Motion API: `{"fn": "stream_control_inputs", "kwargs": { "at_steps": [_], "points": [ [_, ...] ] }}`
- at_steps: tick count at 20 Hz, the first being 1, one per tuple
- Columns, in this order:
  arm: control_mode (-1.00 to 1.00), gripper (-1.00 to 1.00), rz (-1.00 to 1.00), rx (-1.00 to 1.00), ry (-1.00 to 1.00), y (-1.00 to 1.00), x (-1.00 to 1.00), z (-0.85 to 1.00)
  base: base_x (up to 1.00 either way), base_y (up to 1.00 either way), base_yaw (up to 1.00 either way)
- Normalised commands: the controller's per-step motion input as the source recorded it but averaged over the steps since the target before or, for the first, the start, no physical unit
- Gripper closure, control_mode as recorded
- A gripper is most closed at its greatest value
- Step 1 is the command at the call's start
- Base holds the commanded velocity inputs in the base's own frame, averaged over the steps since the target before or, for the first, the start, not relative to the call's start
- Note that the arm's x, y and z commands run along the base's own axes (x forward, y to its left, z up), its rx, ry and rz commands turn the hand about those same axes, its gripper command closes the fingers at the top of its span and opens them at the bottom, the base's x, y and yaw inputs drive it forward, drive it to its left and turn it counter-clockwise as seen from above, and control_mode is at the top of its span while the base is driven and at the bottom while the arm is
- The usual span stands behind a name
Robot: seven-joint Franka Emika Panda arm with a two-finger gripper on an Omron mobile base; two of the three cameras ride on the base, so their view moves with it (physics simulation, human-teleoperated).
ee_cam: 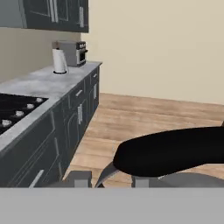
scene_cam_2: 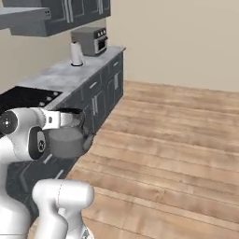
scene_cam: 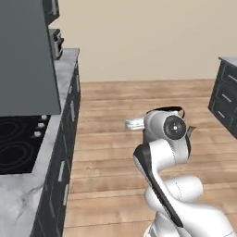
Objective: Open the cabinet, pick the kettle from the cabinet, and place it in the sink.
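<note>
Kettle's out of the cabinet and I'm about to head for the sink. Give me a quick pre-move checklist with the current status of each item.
1. Kettle carried at the end effector: ok, it hangs clear of the floor.
2. Grip on the black handle: ok, the handle lies across the hand view just above the fingertips.
3. Kettle upright: ok, body hangs below the handle.
4. Kettle clear of the base cabinets: ok, it hangs well away from their fronts.
5. Wooden floor ahead free: ok.
6. Sink located: cannot tell.

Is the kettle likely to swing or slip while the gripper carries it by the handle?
The kettle hangs below its black handle, so it may swing. The handle looks smooth and arched, so it could slide in the gripper.
</note>
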Motion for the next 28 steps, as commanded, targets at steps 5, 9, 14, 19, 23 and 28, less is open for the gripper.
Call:
{"fn": "stream_control_inputs", "kwargs": {
  "at_steps": [5,9,14,19,23,28],
  "points": [
    [1.00,1.00,0.00,0.00,0.00,0.00,0.00,0.00,0.00,0.04,-1.00],
    [1.00,1.00,0.00,0.00,0.00,0.00,0.00,0.00,0.00,0.04,-1.00],
    [1.00,1.00,0.00,0.00,0.00,0.00,0.00,0.00,0.00,0.04,-1.00],
    [1.00,1.00,0.00,0.00,0.00,0.00,0.00,0.00,0.00,0.03,-0.99],
    [1.00,1.00,0.00,0.00,0.00,0.00,0.00,0.00,0.31,0.02,-0.61],
    [1.00,1.00,0.00,0.00,0.00,0.00,0.00,0.00,0.63,0.01,-0.17]
  ]
}}
